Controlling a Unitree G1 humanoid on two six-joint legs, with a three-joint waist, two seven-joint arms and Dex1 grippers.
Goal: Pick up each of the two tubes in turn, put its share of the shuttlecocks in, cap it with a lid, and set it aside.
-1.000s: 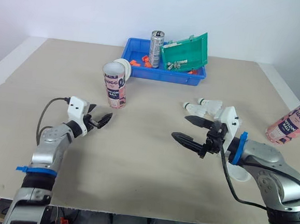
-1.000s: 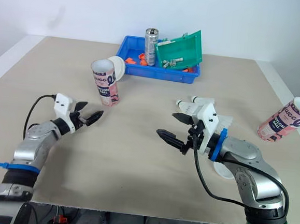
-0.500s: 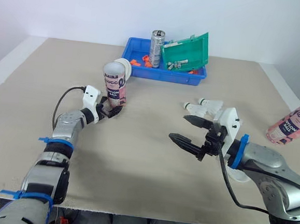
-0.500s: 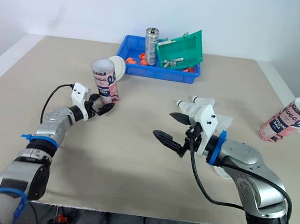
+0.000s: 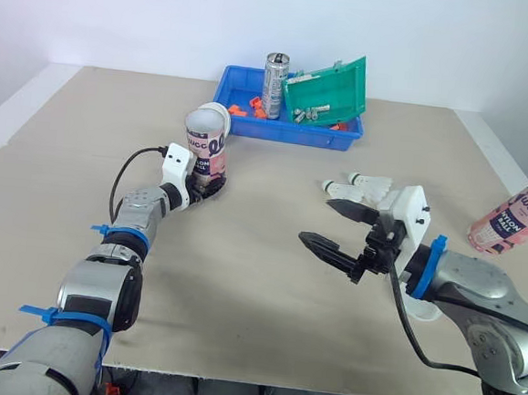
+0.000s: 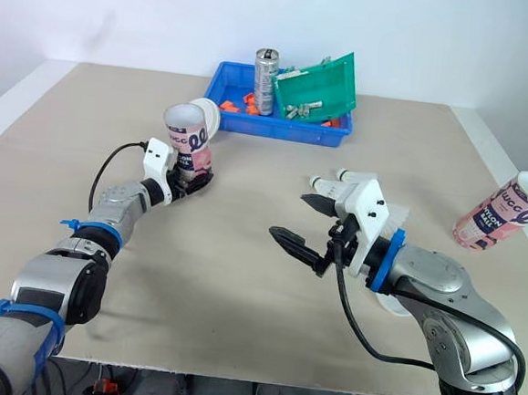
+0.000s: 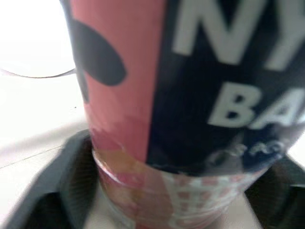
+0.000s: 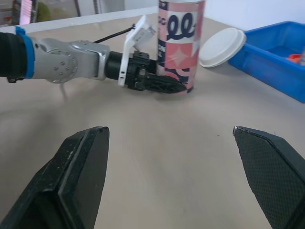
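A pink and navy tube [image 5: 205, 152] stands upright on the table, its mouth open. A white lid [image 5: 219, 114] leans just behind it. My left gripper [image 5: 206, 186] is open, one finger on each side of the tube's base [image 7: 157, 119]. My right gripper [image 5: 316, 221] hovers open over the table's middle with nothing in it. Just behind that gripper lie white shuttlecocks [image 5: 361, 181]. A second tube [image 5: 516, 217] stands upright at the far right edge. Another white lid [image 5: 422, 310] peeks out under my right forearm.
A blue tray [image 5: 244, 128] at the back holds a metal can [image 5: 274, 84], a tilted green box [image 5: 328, 91] and small orange bits. Bare tabletop stretches between the two grippers and along the near edge.
My left arm has reached forward and right until its fingers straddle the left tube's base. The right gripper has barely moved and stays open.
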